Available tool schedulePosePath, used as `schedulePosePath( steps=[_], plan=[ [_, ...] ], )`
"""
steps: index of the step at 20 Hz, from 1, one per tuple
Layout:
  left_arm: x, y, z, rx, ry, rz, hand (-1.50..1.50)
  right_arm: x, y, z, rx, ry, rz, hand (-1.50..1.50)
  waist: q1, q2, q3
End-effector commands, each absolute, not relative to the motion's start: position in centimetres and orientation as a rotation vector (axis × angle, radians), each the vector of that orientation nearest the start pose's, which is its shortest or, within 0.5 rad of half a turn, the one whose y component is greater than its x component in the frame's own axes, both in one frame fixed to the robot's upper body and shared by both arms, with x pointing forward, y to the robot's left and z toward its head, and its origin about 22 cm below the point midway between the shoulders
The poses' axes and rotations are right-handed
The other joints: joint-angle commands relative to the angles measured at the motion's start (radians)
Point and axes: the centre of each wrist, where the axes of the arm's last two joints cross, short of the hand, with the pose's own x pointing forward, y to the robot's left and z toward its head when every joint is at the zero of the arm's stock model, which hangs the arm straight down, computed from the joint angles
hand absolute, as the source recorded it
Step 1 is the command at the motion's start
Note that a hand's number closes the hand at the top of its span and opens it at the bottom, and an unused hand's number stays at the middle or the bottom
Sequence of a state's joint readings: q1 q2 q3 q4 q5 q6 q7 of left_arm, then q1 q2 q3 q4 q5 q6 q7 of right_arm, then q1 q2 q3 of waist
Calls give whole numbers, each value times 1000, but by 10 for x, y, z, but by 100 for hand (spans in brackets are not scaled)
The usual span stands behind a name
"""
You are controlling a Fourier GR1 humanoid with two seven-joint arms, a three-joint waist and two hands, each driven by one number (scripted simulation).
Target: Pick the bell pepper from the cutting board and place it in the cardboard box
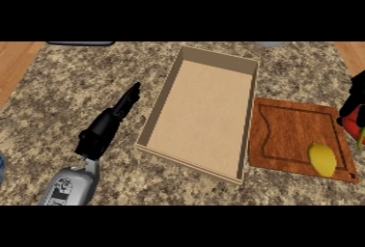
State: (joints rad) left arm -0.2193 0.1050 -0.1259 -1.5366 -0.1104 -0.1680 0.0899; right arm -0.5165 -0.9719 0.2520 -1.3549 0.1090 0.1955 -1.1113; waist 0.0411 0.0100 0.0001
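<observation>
The left hand (pixel 114 118) shows straight, extended fingers pointing up and slightly right over the granite counter (pixel 64 91); they enclose nothing and touch no object, and the hand lies just beside the left wall of the cardboard box (pixel 203 108), apart from it. Its grey forearm enters from the lower left edge. The right hand (pixel 354 108) appears only as a dark shape cut off by the right edge of the view, with red showing against it at its lower side; whether its fingers are straight or curled cannot be determined, and the red item appears to be the bell pepper. The lemon (pixel 322 159), yellow and elongated, lies on the lower right part of the cutting board (pixel 285 130), inside the board's groove and near its bottom right corner. It sits below and slightly left of the right hand, near it but with bare board between them, and well apart from the left hand, with the whole box standing between. The box is open-topped and holds nothing visible; its right wall runs just beside the left edge of the cutting board. The pepper remains outside the box.
</observation>
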Motion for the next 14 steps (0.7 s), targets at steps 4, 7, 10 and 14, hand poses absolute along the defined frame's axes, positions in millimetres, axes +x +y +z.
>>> schedulePosePath(
  steps=[4, 7, 10, 14],
  plan=[
    [285, 206, 45, -71, -1593, -497, 0, 356, -338, 229, -407, 2823, -1911, 150, 11, -1, -1],
    [292, 195, 51, -64, -1601, -497, 0, 368, -311, 239, -424, 2802, -1943, 150, 9, -1, -1],
    [296, 199, 40, -57, -1608, -490, 0, 373, -293, 235, -500, 2803, -1935, 150, -12, -2, -1],
    [281, 198, 40, -71, -1598, -483, 0, 392, -275, 234, -523, 2867, -1926, 150, -4, -3, -1]
  ],
)
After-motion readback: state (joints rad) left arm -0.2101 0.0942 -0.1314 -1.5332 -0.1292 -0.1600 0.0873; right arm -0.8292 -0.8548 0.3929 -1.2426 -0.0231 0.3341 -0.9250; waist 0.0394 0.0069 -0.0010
